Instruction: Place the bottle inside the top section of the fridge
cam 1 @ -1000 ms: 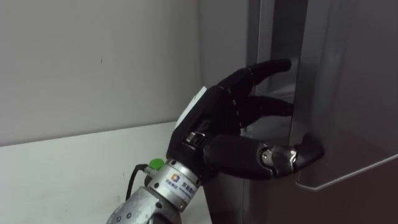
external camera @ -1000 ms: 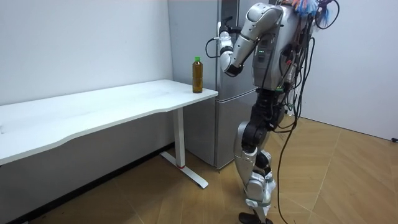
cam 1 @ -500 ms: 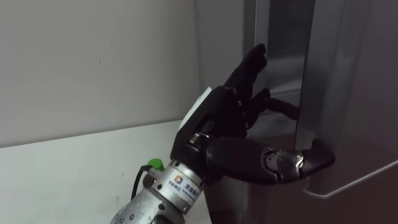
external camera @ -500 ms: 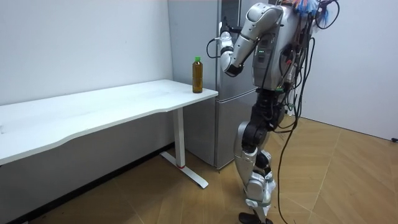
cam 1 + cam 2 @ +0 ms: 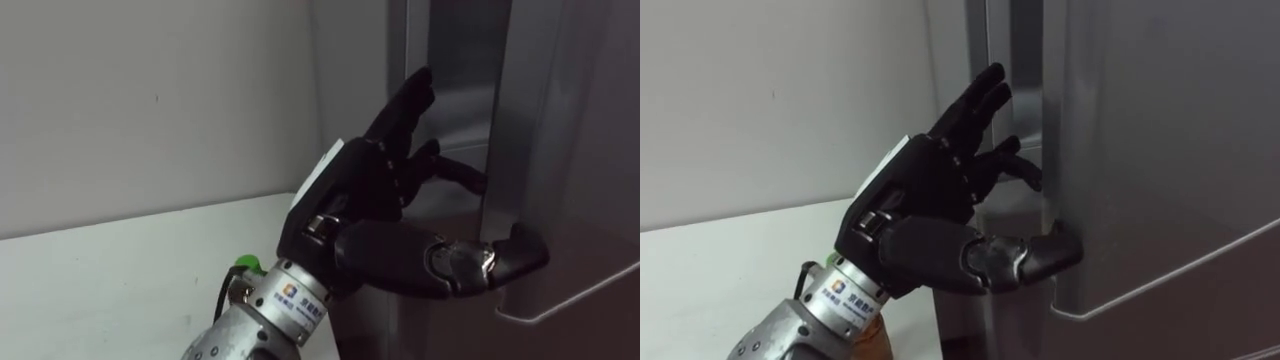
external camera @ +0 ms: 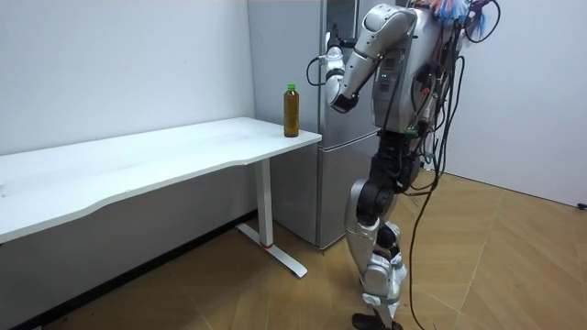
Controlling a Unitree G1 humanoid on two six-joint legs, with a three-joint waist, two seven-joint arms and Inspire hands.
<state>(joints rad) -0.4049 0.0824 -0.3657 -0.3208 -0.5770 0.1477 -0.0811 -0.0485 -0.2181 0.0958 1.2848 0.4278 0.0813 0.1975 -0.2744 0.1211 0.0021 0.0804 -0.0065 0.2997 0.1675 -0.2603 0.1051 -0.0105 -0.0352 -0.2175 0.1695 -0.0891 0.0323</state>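
Fingers [image 5: 408,100] first: they're matte black and jointed. The upper ones stand straight up along the door's [image 5: 580,150] edge. The lower ones bend and hook into the dark gap behind that edge. The thumb [image 5: 500,262], black with a bare metal joint, lies flat on the door's front face near its bottom seam, so I read my left hand [image 5: 360,180] as open at the door edge, fingers inside and thumb outside. A small white tag sits on the back of the hand, and below it is a ribbed silver wrist cuff.

The door is smooth brushed grey metal, flat and faintly reflective, standing open just a crack. It belongs to the tall grey fridge [image 6: 293,183], and in the room view I'm standing upright right at it, left arm raised to the upper door.

The bottle [image 6: 291,110] is not in my hand. It stands upright on the corner of the counter [image 6: 165,156] nearest the fridge, a slim clear cylinder of amber liquid with a green cap. The counter is a smooth white slab with a wavy front edge on a white leg. Behind it is a plain pale wall [image 5: 150,100], and underfoot a wood-plank floor [image 6: 514,266].
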